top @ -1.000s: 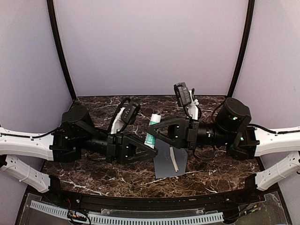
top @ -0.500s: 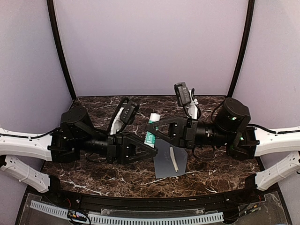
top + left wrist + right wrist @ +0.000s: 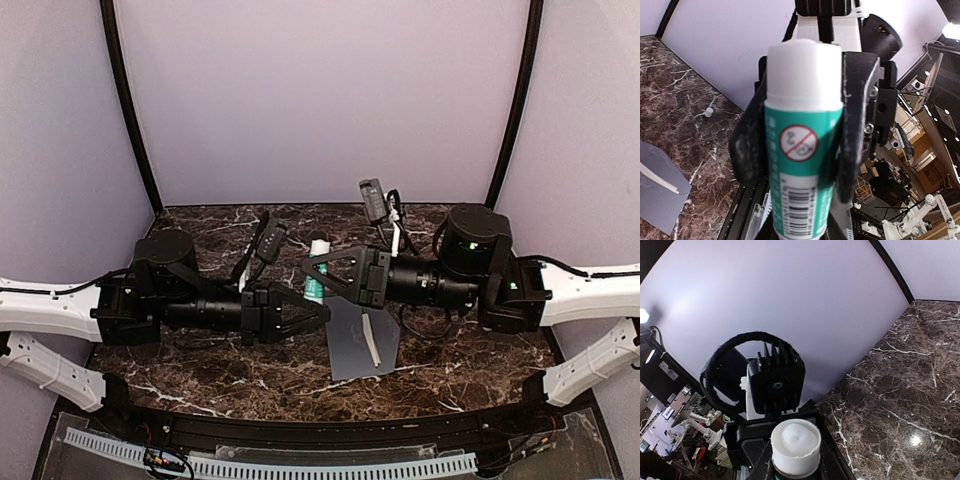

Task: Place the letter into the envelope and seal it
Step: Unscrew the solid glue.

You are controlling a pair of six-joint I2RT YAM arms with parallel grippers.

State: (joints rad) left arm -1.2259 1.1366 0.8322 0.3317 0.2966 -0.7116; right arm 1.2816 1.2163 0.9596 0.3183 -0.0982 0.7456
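The slate-grey envelope (image 3: 355,345) lies flat on the marble table with a thin white strip (image 3: 371,340) across it; it also shows in the left wrist view (image 3: 660,197). No tan letter sheet shows. A green-and-white glue stick (image 3: 316,272) is held in the air between both arms. My left gripper (image 3: 318,306) is shut on its barcode end (image 3: 800,200). My right gripper (image 3: 312,270) faces it, its fingers (image 3: 855,130) closed round the upper body. The uncapped white glue top (image 3: 795,440) points at the right wrist camera. Both grippers hang just left of the envelope.
A small white cap (image 3: 708,112) lies on the marble (image 3: 200,370) near the right wall. Lilac walls (image 3: 320,100) close in the back and sides. A black rail (image 3: 300,425) runs along the front edge.
Both arms have turned at the wrist and come down a little. The glue stick has moved a little with them. The envelope has not moved.
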